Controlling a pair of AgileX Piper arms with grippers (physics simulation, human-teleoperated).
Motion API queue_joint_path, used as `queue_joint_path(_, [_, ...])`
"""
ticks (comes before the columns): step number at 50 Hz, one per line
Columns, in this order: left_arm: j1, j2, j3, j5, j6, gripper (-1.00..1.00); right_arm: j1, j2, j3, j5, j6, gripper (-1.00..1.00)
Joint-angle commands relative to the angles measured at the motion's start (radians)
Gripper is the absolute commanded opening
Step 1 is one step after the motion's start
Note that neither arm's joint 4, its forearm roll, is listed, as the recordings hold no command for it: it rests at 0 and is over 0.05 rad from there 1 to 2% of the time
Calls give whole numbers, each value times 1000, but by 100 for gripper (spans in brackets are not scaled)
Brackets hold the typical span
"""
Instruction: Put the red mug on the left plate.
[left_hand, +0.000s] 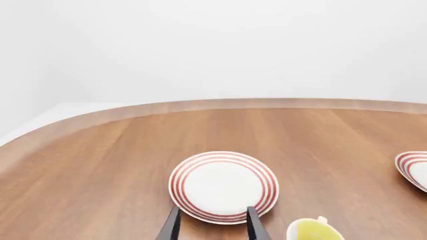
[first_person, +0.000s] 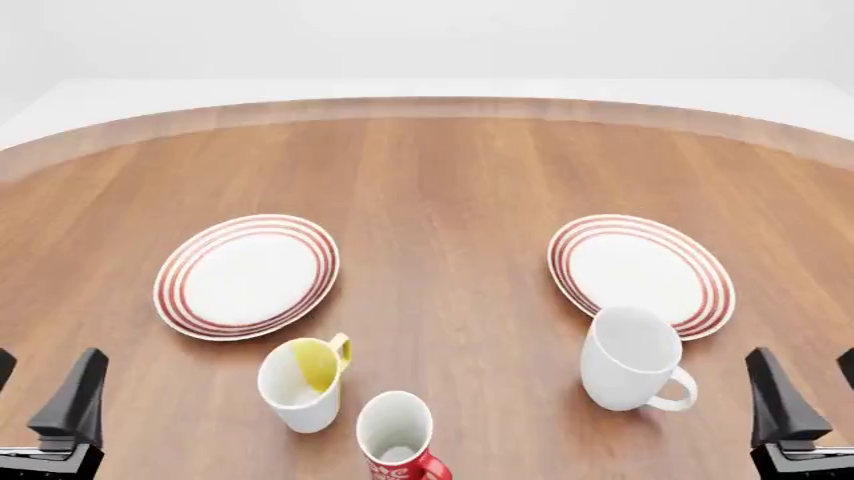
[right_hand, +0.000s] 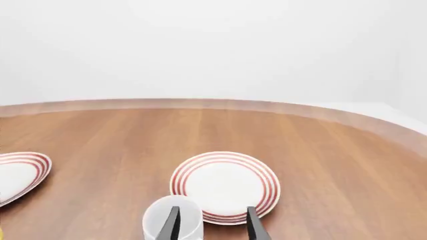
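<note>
The red mug (first_person: 400, 445) stands upright at the near middle of the table, its base cut off by the front view's lower edge. The left plate (first_person: 247, 275), white with thin red rings, lies empty farther back and to the left; it also shows in the left wrist view as the plate (left_hand: 223, 186) just beyond my fingertips. My left gripper (first_person: 40, 388) hangs open at the near left, well apart from the mug. At the near right my right gripper (first_person: 810, 388) is open too. Neither holds anything.
A white-and-yellow mug (first_person: 304, 385) stands between the red mug and the left plate. A plain white mug (first_person: 630, 360) sits at the near rim of the right plate (first_person: 641, 272). The table's curved far edge (first_person: 427, 105) runs across the back.
</note>
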Motion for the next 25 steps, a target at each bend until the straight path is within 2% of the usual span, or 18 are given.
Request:
queue_joint_path(1, [0, 0, 0, 0, 0, 100, 6, 2, -5, 0, 12, 100])
queue_joint_path(3, [0, 0, 0, 0, 0, 100, 34, 0, -5, 2, 31, 100])
queue_joint_path(18, [0, 0, 0, 0, 0, 100, 118, 17, -28, 42, -3, 100])
queue_joint_path(25, [0, 0, 0, 0, 0, 100, 154, 66, -35, 34, 7, 100])
